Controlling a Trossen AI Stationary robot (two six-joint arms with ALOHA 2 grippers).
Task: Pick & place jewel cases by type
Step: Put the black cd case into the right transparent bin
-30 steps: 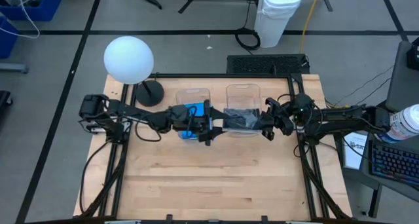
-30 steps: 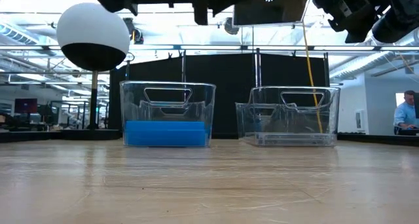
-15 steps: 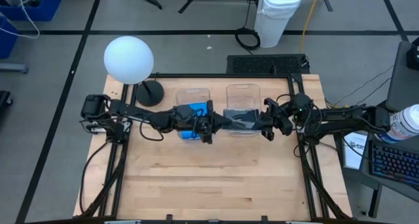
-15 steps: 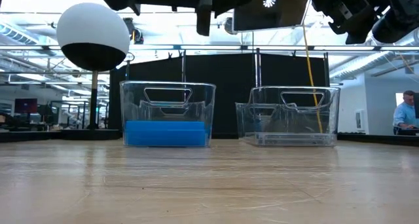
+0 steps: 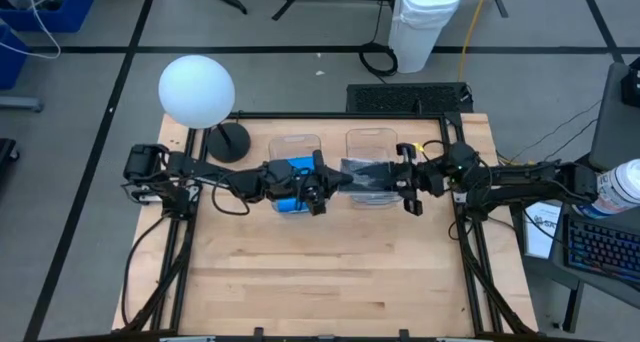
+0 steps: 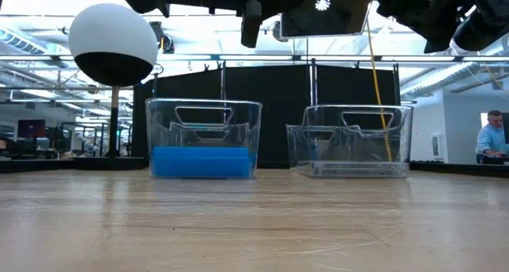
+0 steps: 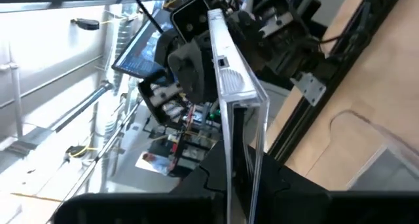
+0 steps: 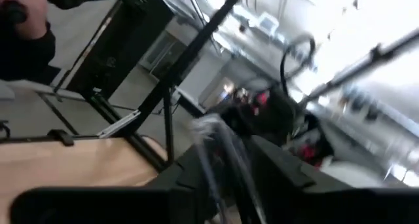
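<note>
Grey jewel case (image 7: 230, 80): left gripper (image 5: 318, 189) is clamping it; right gripper (image 5: 408, 181), opposite, grip cannot be told.

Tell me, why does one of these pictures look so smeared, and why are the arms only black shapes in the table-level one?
Right wrist view: streaked with motion blur, so the clear jewel case between the right gripper fingers is only a faint smear. Low view: bright ceiling lights behind turn the arms into dark silhouettes; the blue cases in their tub stay vivid. Left wrist view: sharp, with glare along the case's edge.
</note>
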